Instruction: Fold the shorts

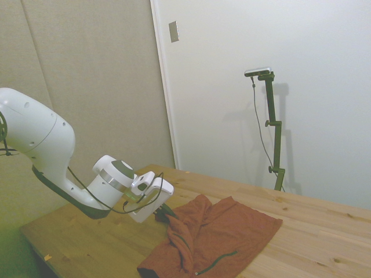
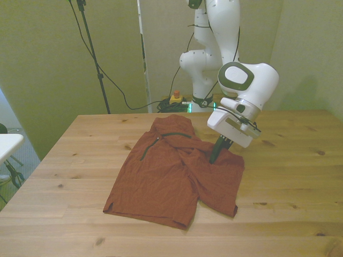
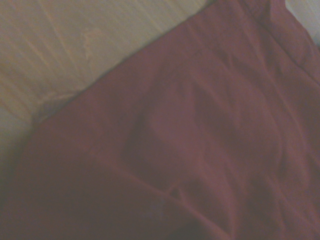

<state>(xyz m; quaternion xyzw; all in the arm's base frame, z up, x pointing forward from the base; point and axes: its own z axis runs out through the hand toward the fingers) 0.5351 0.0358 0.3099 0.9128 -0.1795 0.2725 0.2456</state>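
Tool (image 2: 216, 156) pressed down into rust-red wrinkled fabric shorts (image 2: 171, 176) on wooden counter (image 2: 289, 176); open or closed cannot tell, fingertips buried in cloth.

Wooden table (image 2: 289, 176), rumpled rust-red shorts (image 2: 166, 182) directly on it

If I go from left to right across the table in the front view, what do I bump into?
Bare table → shorts → gripper, poking down onto the shorts' right side → more bare table.
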